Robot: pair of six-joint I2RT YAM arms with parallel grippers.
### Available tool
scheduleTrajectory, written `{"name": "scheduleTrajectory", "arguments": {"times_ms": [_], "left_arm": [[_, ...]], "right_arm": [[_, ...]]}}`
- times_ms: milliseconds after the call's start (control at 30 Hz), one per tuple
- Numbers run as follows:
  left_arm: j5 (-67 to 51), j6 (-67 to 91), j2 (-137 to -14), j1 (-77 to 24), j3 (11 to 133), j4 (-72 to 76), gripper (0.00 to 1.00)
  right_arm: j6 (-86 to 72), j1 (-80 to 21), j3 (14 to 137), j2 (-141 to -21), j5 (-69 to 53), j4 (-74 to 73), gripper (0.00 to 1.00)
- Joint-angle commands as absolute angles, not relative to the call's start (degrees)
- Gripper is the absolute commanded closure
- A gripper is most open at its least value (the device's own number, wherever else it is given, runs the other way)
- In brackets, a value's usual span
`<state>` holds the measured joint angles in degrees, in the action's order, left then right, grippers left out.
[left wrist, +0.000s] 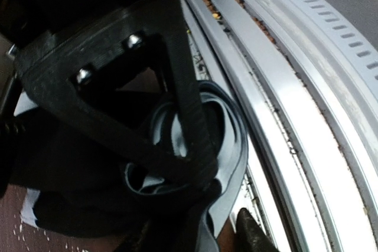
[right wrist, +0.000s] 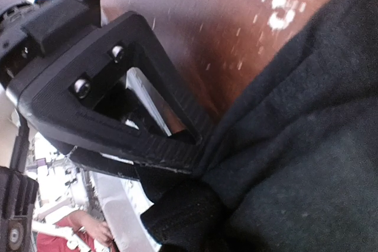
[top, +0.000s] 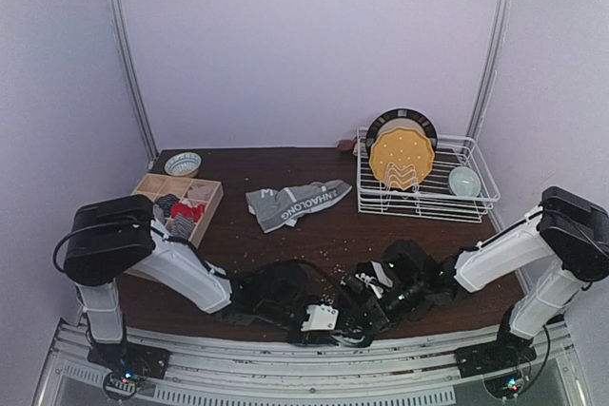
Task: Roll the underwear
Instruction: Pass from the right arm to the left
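1. near the front edge of the surface [top: 285, 235], about the middle: both hands low and tip to tip over a dark bundle of cloth.
2. right hand [right wrist: 192, 166]: pressed together, pinching a fold of the dark underwear [right wrist: 307, 146]. cloth bunched just under the fingertip, with the rest filling the right side of the wrist view.
3. left hand [left wrist: 227, 205]: one finger [left wrist: 177, 87] laid across dark cloth, with a grey-blue waistband [left wrist: 227, 140] looped round its tip. second fingertip only just showing at the bottom of the wrist view. spread or gripping, cannot tell.
4. dark underwear at the very near edge, just beside the metal rails [left wrist: 307, 116].
5. further back, centre: grey underwear [top: 297, 204] with a white-lettered band, crumpled and lying flat, well apart from both hands.
6. far left: wooden box [top: 211, 199] with compartments, holding rolled cloths in grey and red. small bowl [top: 183, 164] just behind it.
7. far right: white wire rack [top: 423, 199] with an orange plate [top: 402, 159] standing upright, a dark plate [top: 381, 125] behind it, and a pale bowl [top: 464, 181] beside them.
8. pale crumbs [top: 328, 254] scattered over the brown top between the grey underwear and the hands.
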<state>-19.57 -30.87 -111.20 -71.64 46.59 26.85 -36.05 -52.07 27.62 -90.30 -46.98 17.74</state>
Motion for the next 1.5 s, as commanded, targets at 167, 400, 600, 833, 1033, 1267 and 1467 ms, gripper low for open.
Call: {"name": "scheduleTrajectory", "arguments": {"times_ms": [167,400,600,833,1033,1267,1467], "left_arm": [[-22.50,-29.72,-112.36,-71.81,48.54,26.25,0.78],[-25.01,-27.36,-111.97,-71.81,48.60,26.18,1.00],[-27.53,-21.80,-112.19,-71.81,48.50,25.52,1.00],[-30.15,-17.38,-112.32,-71.81,48.29,24.58,1.00],[-32.39,-12.33,-112.55,-71.72,48.98,22.70,1.00],[-34.49,-6.50,-113.62,-70.60,52.14,16.79,1.00],[-35.86,-3.97,-113.60,-69.85,52.31,16.12,1.00]], "right_arm": [[-36.80,-51.95,26.44,-88.69,-46.75,16.57,1.00],[-35.20,-52.29,29.03,-87.01,-44.49,10.58,0.98],[-33.12,-53.13,32.77,-79.99,-40.95,1.88,0.54],[-29.16,-53.81,36.43,-73.35,-32.41,-10.38,0.31],[-28.52,-54.75,33.29,-67.42,-21.68,-11.78,0.36],[-29.50,-57.04,31.89,-70.21,-15.32,-9.60,0.70],[-33.27,-57.11,34.35,-79.65,-13.13,-4.26,0.84]]}}
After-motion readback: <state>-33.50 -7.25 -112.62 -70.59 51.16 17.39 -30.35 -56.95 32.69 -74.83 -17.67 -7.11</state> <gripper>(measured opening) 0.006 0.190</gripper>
